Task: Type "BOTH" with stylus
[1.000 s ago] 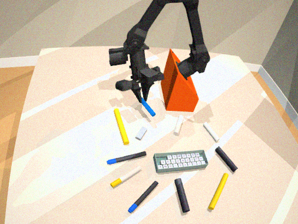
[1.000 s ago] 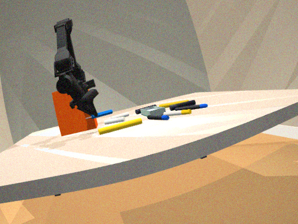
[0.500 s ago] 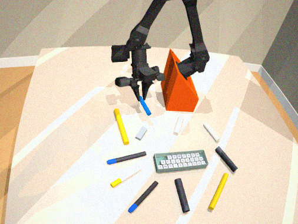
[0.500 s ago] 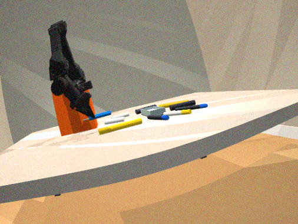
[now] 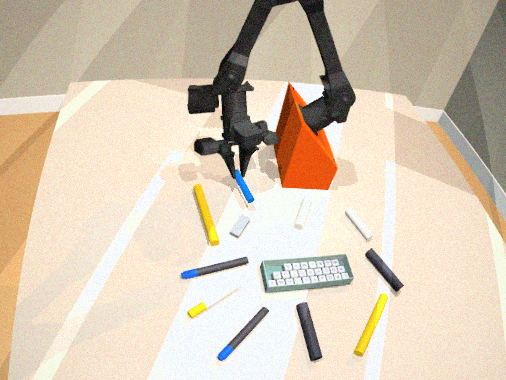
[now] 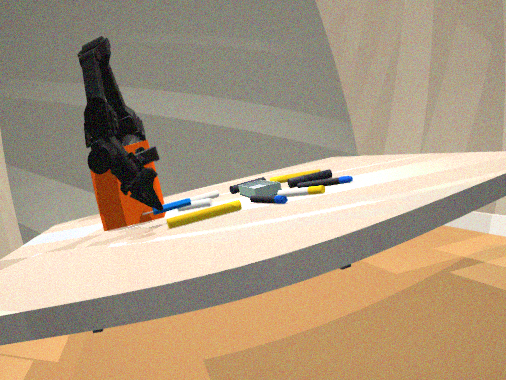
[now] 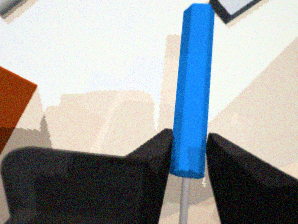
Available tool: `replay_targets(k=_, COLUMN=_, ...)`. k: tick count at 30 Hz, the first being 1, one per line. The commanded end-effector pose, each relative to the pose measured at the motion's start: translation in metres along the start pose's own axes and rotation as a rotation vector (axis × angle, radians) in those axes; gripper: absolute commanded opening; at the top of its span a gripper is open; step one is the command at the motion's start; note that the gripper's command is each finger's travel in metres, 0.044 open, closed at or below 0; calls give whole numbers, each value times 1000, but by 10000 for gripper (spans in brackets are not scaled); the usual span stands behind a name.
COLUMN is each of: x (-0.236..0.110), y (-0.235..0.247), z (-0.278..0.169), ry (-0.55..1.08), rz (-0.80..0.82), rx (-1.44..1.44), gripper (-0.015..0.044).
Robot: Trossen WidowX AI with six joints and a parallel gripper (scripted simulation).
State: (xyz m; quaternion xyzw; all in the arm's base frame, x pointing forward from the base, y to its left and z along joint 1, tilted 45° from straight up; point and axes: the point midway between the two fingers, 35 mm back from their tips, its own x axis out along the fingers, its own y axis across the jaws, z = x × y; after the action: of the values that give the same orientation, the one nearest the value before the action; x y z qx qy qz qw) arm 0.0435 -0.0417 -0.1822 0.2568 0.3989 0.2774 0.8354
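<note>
My gripper (image 5: 239,171) (image 6: 153,203) (image 7: 189,138) is shut on the stylus (image 5: 244,186) (image 6: 172,205) (image 7: 192,90), a blue bar with a thin grey tip. In the wrist view both dark fingers press its lower end, and the grey tip runs back between them. The stylus lies about level, its blue end forward, low over the desk, just beside the orange block. The small teal keyboard (image 5: 306,272) (image 6: 258,188) with white keys lies flat nearer the front of the desk, well away from the gripper.
A tall orange wedge block (image 5: 302,145) (image 6: 117,200) (image 7: 12,107) stands beside the gripper. Around the keyboard lie loose sticks: a yellow rod (image 5: 206,214) (image 6: 203,213), a grey block (image 5: 240,226), white sticks (image 5: 302,213), dark rods (image 5: 384,269), and blue-tipped pens (image 5: 215,267).
</note>
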Motion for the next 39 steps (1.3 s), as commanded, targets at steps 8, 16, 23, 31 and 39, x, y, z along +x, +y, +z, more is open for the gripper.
replay_targets(k=8, x=17, y=2, z=-9, ry=2, rz=5, rx=-1, gripper=0)
replay_targets(k=16, x=21, y=2, z=-11, ry=2, rz=5, rx=-1, gripper=0)
replay_targets(k=23, x=20, y=2, z=-10, ry=-1, rz=2, rx=5, gripper=150)
replay_targets(k=31, x=11, y=1, z=-6, ry=0, rz=2, rx=4, gripper=150)
replay_targets(k=39, x=-31, y=1, z=19, ry=2, rz=4, rx=-2, gripper=150)
